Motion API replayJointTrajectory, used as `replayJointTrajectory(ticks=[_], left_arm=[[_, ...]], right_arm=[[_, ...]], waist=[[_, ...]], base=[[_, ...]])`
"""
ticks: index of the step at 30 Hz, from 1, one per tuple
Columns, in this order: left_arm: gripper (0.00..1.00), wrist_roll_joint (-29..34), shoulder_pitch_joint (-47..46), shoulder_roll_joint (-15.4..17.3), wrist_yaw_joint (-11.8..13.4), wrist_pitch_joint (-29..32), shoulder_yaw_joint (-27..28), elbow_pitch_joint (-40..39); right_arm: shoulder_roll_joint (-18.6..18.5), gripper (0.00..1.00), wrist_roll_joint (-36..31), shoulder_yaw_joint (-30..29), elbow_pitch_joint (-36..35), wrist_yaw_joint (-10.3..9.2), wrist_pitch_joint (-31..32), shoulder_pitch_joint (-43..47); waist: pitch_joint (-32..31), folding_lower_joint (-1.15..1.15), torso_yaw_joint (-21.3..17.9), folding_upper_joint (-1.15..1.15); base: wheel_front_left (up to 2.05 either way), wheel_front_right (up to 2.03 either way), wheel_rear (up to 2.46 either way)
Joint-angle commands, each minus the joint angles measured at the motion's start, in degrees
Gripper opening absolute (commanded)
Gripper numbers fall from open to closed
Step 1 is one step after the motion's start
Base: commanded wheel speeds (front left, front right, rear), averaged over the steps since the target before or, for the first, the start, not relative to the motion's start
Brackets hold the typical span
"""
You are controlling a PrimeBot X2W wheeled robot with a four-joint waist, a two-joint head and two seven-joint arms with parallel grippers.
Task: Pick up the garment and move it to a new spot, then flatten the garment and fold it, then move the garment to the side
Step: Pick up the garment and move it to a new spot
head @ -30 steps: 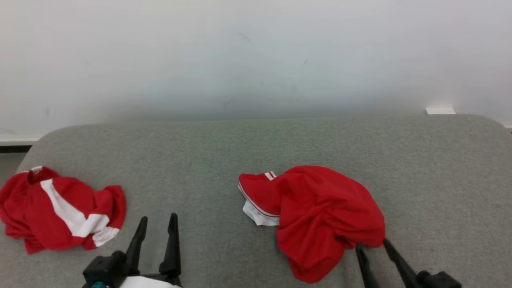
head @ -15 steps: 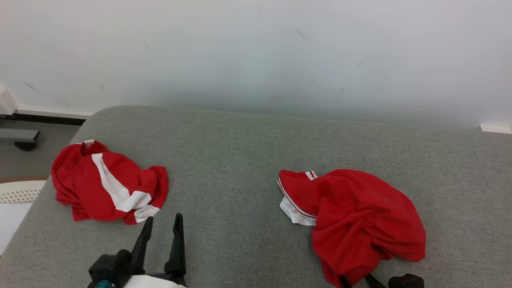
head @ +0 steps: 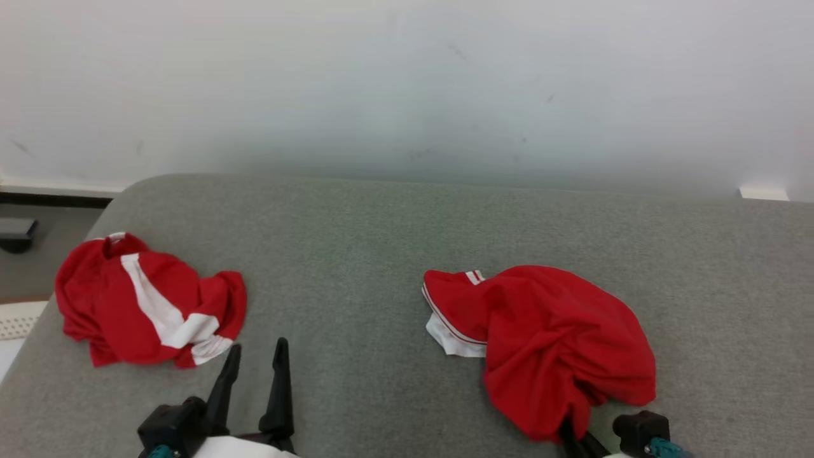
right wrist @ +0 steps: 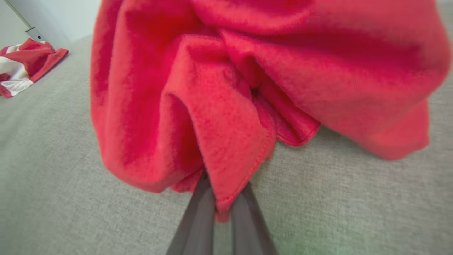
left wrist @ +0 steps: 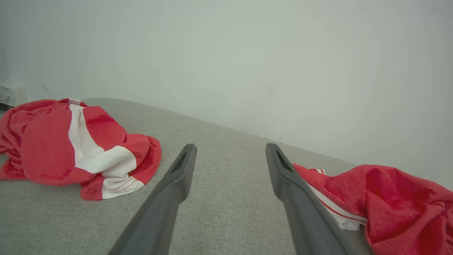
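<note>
Two garments on the grey cloth-covered desk, and two end effectors in play. Count them off.

The first is the red garment, a crumpled heap on the right half of the desk, close to the near edge. A white hem with thin red stripes pokes out on its left side, and a pair of small white stripes sits at its top left. The right end effector comes in from the bottom edge, and its two dark fingers are pressed together on the near fold of that red garment. The right wrist view makes it plain. The right end effector pinches a hemmed edge of the red garment, with the cloth bunched up above the fingers and the rest resting on the desk.

The second garment is red with a broad white band. It lies bunched near the desk's left corner, well apart from the first.

The left end effector sits low at the near edge, just right of that second garment, with its two fingers spread and nothing between them. From the left wrist the left end effector frames bare desk, with the second garment off to one side and the red garment to the other.

A pale wall stands behind the desk.
</note>
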Motion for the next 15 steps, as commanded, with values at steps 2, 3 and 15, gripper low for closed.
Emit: replayJointTrajectory(ticks=[2, 3, 15], left_arm=[[1.00, -0.21, 0.64, 0.22, 0.29, -0.03, 0.34, -0.33], [1.00, -0.30, 0.76, 0.22, 0.34, -0.04, 0.43, -0.40], [1.00, -1.11, 0.22, 0.22, 0.38, -0.03, 0.57, -0.48]], right_arm=[[-1.05, 0.00, 2.54, 1.71, -4.47, -0.16, 2.13, 0.25], [-2.40, 0.00, 3.58, 2.17, -6.66, -0.16, 3.26, 0.34], [-27.90, 0.00, 15.79, 0.17, -32.52, -0.15, 29.04, 4.16]], waist=[[-0.78, 0.00, -3.25, 0.00], [-0.90, 0.00, -4.13, 0.00], [0.28, 0.00, -11.18, 0.00]], base=[[0.00, 0.00, 0.00], [0.00, 0.00, 0.00], [0.00, 0.00, 0.00]])
